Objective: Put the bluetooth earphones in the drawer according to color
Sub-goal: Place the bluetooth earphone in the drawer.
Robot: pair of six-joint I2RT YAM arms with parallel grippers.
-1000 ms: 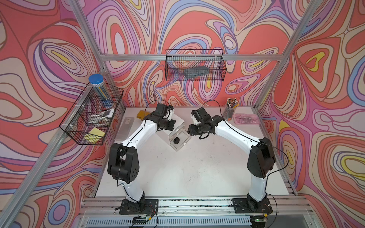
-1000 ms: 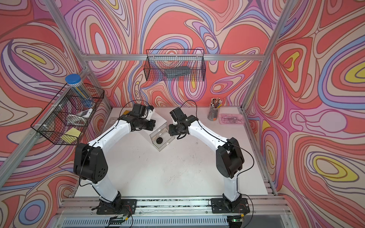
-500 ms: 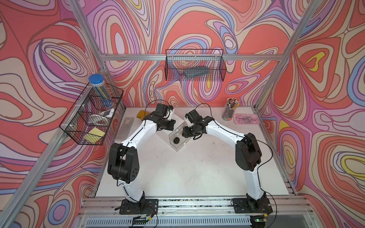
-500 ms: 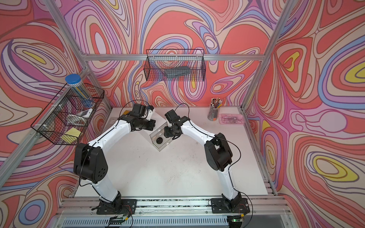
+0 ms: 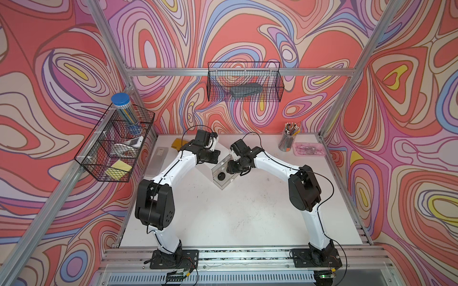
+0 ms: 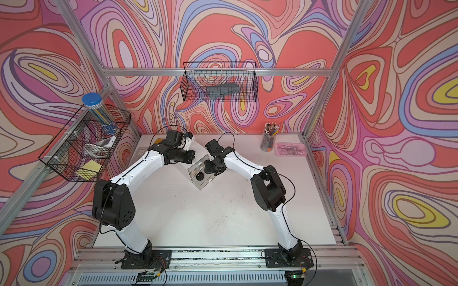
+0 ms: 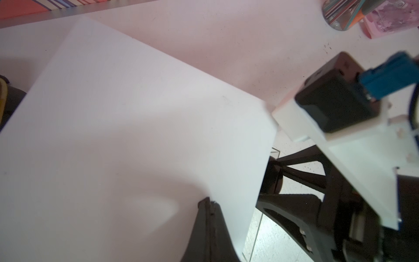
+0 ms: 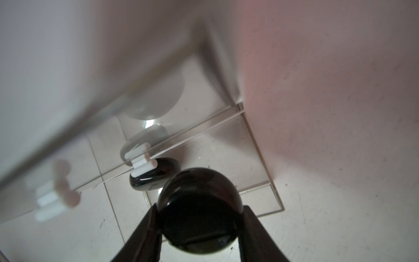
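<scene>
We have the right gripper (image 8: 200, 211) clamped on a glossy black pebble-shaped earphone case (image 8: 199, 190), hanging directly over the clear plastic drawer (image 8: 275, 197) pulled out of the white cube cabinet (image 7: 136, 136). A second black case (image 8: 156, 174) lies in that drawer, just beside the drop point. We judge the move is a straight-down release; the left gripper (image 7: 207, 202), tips together, sits over the cabinet top.

blurred drawer handle (image 8: 53, 199), right wrist view
</scene>
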